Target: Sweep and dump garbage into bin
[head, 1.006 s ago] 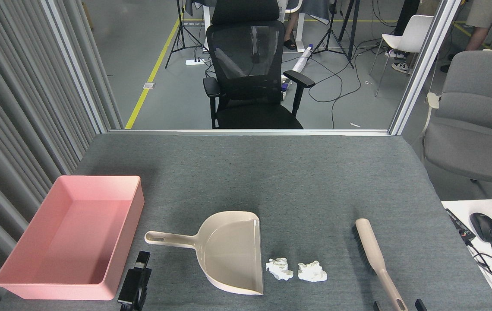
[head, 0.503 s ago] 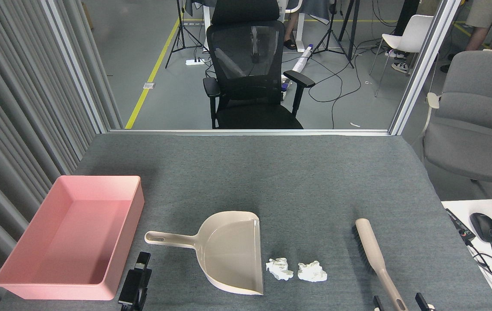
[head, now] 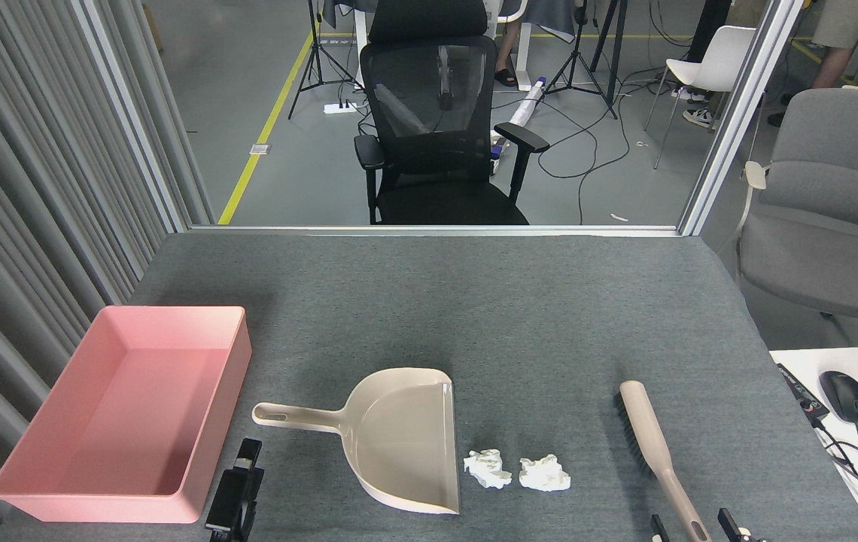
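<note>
Landmark for this record is the beige dustpan, lying flat on the grey desk, mouth facing right, handle pointing left.

Garbage: two crumpled white tissue wads. The first wad lies just right of the dustpan's open lip, near it but not touching. The second wad lies just right of the first, a small gap between them. Both rest on the desk surface, outside the dustpan.

Bin: the pink tray sits left of the dustpan, beyond the end of its handle, at the desk's left edge. Its interior appears bare.

Brush: lies well to the right of the dustpan, past both wads, bristles facing left, handle running to the bottom edge of the view.

My left tool: below the dustpan handle, close to it but apart from it, seen end-on and dark. I cannot tell whether its jaws stand wide or narrow. It holds nothing.

My right tool: at the bottom edge, its two dark fingertips standing apart on either side of the brush handle, wide and not gripping it.
</note>
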